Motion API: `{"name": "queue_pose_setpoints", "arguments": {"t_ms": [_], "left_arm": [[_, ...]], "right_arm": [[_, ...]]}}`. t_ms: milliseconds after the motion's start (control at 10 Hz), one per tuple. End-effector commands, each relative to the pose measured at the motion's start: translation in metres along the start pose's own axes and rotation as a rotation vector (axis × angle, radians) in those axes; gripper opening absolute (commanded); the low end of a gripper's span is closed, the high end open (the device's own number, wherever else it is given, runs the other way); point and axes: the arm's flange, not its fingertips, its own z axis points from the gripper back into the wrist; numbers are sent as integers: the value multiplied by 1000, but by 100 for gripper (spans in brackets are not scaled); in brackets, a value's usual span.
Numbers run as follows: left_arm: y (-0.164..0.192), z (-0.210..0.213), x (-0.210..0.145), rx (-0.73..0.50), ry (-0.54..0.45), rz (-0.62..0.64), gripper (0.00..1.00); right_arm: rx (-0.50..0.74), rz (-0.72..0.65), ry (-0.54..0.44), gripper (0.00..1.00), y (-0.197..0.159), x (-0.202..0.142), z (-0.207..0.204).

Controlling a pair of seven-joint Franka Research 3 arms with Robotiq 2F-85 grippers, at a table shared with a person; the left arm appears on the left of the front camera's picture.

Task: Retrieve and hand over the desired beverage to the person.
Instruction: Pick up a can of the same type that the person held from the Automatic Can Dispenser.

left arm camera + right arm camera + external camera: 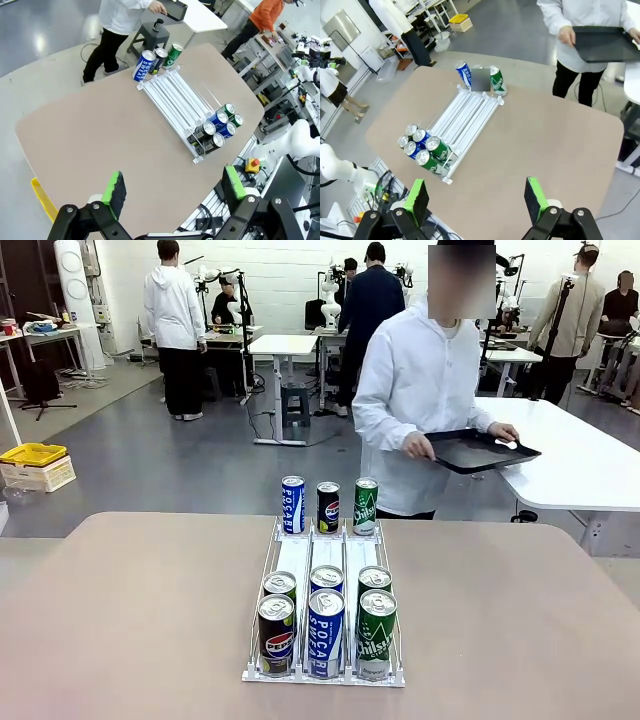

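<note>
The left tool and right tool hang empty, spread wide apart, above the beige counter. Six slim drink cans crowd the 6 o'clock end of the white wire-railed rack; three display cans stand at 12 o'clock. Nothing marks which one the person in the white hooded jacket, at 1 o'clock with a black tray, wants. A wrong pick is possible, and a grab may topple packed neighbours.
</note>
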Motion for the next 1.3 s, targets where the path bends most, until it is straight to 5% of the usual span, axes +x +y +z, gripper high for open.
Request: {"name": "queue_pose_setpoints", "arguments": {"t_ms": [0, 1200], "left_arm": [[0, 4, 2, -9, -1, -15, 100], [0, 4, 2, -9, -1, -15, 100]], "right_arm": [[9, 12, -2, 100, 0, 1, 0], [9, 12, -2, 100, 0, 1, 0]]}}
